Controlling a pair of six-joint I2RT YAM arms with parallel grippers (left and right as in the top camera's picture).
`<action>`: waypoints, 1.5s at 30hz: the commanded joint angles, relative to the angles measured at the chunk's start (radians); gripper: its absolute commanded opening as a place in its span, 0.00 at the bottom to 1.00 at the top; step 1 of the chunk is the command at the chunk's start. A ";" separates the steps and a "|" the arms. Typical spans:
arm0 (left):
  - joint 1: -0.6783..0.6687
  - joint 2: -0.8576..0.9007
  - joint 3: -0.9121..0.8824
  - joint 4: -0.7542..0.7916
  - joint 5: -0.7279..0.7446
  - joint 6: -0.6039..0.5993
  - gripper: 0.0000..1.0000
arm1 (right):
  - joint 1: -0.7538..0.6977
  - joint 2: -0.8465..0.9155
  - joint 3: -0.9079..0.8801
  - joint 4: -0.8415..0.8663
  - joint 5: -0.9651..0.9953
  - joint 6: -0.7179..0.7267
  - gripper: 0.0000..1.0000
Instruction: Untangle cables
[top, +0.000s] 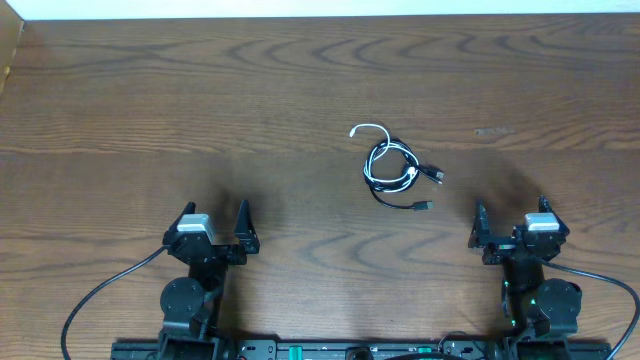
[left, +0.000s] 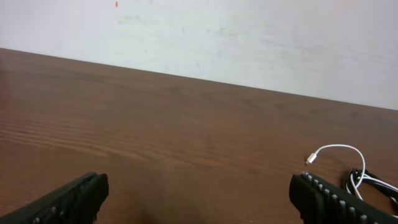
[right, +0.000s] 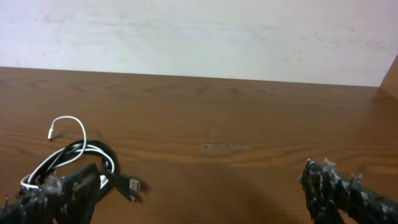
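Note:
The cables (top: 392, 167) lie in a small tangled coil on the wooden table, right of centre: a white cord looped through black ones, with black plugs sticking out toward the front right. My left gripper (top: 214, 218) hangs open near the front left, well away from the coil. In the left wrist view the white cord end (left: 336, 152) shows at the far right beyond my open left gripper (left: 199, 196). My right gripper (top: 510, 214) stands open at the front right. The right wrist view shows the cables (right: 81, 155) beside the left finger of my right gripper (right: 199, 190), nothing between the fingers.
The wooden table (top: 200, 110) stretches wide around the coil. A pale wall (right: 199, 37) rises behind its far edge. Thick black wires (top: 100, 295) run from the arm bases at the front edge.

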 joint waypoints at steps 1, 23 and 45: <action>0.004 -0.005 -0.021 -0.035 -0.012 0.021 0.98 | 0.006 -0.005 -0.001 -0.005 -0.002 0.006 0.99; 0.004 0.114 0.108 -0.133 0.018 -0.021 0.98 | 0.006 -0.005 -0.001 -0.005 -0.002 0.006 0.99; 0.004 0.623 0.513 -0.197 0.239 -0.005 0.98 | 0.006 -0.005 -0.001 -0.005 -0.002 0.006 0.99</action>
